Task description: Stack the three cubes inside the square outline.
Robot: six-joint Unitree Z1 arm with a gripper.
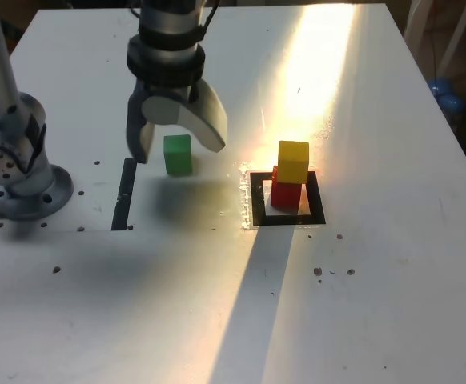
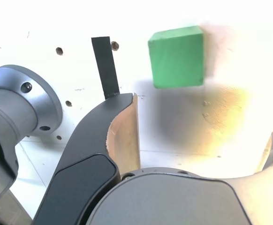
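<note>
The green cube (image 1: 178, 158) (image 2: 176, 57) rests alone on the white table, left of the others in the exterior view. My gripper (image 1: 177, 146) (image 2: 200, 140) hangs over it, open, its jaws spread wider than the cube and not touching it. In the wrist view the cube lies beyond the fingertips (image 2: 125, 133). The yellow cube (image 1: 293, 162) sits on the red cube (image 1: 285, 194), slightly askew. The red cube stands inside the square outline (image 1: 316, 218) of black tape.
A straight black tape strip (image 1: 124, 196) (image 2: 104, 65) lies just left of the green cube in the exterior view. The arm's grey base (image 1: 21, 180) (image 2: 14, 112) stands at the exterior view's left. A band of bright sunlight crosses the table (image 1: 393, 272), over the stack.
</note>
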